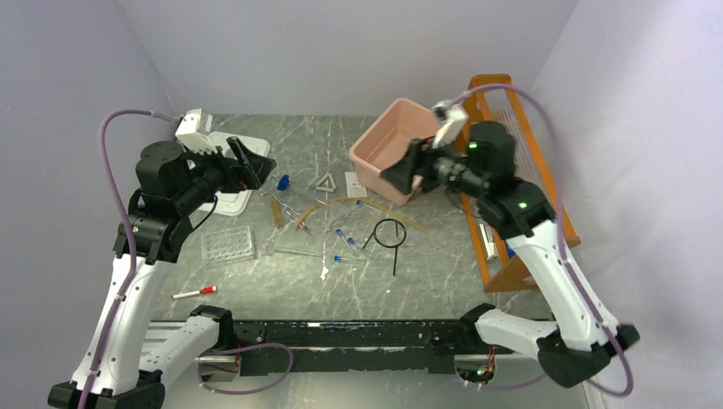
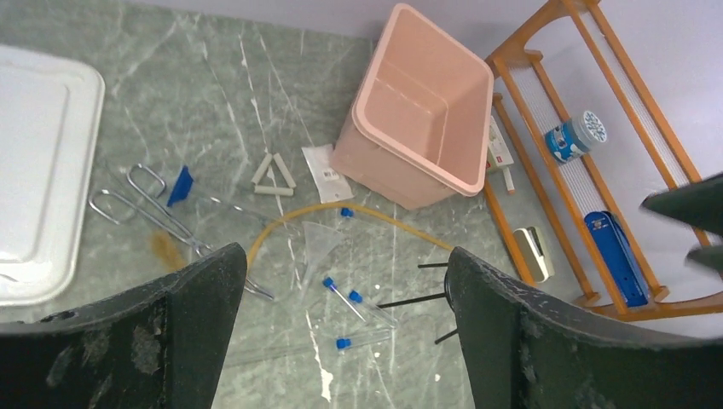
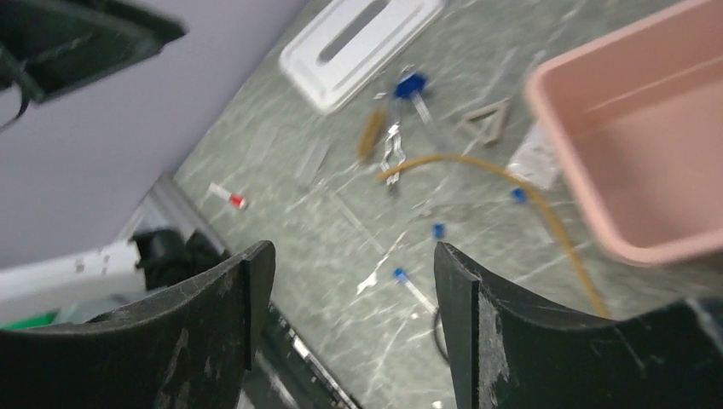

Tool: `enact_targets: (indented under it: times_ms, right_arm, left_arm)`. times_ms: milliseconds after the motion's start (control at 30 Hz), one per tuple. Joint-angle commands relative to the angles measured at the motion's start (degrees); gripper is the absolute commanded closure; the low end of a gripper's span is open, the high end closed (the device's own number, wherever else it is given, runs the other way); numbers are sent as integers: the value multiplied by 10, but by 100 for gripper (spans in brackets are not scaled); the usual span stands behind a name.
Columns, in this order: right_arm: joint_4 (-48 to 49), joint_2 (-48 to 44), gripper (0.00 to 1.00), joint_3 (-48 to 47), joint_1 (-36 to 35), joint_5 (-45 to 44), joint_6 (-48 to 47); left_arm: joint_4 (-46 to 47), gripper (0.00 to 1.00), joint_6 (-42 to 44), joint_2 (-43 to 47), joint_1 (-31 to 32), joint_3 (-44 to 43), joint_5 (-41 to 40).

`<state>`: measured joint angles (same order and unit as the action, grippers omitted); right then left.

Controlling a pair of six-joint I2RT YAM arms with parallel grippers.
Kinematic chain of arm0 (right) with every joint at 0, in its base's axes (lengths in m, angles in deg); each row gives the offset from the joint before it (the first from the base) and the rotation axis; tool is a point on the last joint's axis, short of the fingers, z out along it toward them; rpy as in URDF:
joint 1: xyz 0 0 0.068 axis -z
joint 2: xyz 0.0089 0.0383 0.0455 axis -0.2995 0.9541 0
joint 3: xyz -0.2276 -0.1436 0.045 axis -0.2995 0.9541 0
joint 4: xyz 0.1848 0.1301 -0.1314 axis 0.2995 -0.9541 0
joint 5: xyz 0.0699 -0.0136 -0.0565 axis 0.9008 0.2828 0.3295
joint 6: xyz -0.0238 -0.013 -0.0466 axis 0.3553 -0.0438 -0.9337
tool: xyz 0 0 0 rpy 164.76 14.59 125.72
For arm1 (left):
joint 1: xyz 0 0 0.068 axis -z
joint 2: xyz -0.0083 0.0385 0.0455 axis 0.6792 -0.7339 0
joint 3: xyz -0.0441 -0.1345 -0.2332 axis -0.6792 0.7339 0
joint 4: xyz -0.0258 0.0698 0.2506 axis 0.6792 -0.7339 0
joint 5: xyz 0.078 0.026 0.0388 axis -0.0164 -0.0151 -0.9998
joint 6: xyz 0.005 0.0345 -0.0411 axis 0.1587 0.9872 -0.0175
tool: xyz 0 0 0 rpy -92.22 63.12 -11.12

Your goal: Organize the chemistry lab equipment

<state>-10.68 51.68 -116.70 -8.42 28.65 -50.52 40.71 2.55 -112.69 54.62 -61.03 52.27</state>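
We see left pincer (image 1: 256, 162) and right pincer (image 1: 399, 175) open, empty; amber tubing (image 2: 281, 223) and blue-capped tubes (image 2: 341, 294) litter the bench (image 1: 281, 290) centre, pink bin (image 2: 401, 119) unfilled: sorting seemingly unbegun.

Claw (image 3: 351, 264) spread wide, pink bin (image 3: 648, 115), amber tubing (image 3: 460, 157), white tray (image 3: 358, 43)

No lettering is legible (print on the white packet (image 2: 325, 173) is blurred).

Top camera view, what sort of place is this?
Probably a staged chemistry bench in a robot test cell: blue-capped tubes, metal tongs and amber tubing lie scattered on a marble-patterned table with plain walls around.
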Motion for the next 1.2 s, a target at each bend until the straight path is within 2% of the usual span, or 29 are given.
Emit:
enact_targets:
  times_ms: [0, 100, 200, 300, 467, 667, 867, 933, 1167]
  right_arm:
    - [-10, 53, 29, -16, -137, -117, -11]
    - [-20, 107, 34, -23, -213, -186, -15]
    - [-22, 165, 48, -23, -275, -259, -31]
    - [-8, 216, 57, 1, -306, -303, -59]
    - [73, 276, 58, 99, -347, -308, -161]
    - [77, 326, 62, 138, -352, -284, -215]
    - [63, 379, 62, 162, -352, -276, -256]
    - [69, 393, 59, 163, -352, -273, -266]
    - [69, 444, 57, 146, -351, -293, -275]
  left_arm:
    - [-9, 9, -66, 8, 0, 28, -20]
    - [-30, 10, -93, 7, 0, 41, -60]
    - [-54, 11, -113, 11, 0, 48, -128]
    - [-31, 11, -91, 31, 0, 69, -141]
    - [-18, 9, -62, 49, 0, 81, -169]
    - [-11, 10, -51, 27, 0, 81, -163]
    - [47, 10, -60, 24, 0, 106, -147]
    - [59, 10, -63, 17, 0, 109, -147]
    - [71, 11, -58, -24, 0, 93, -135]
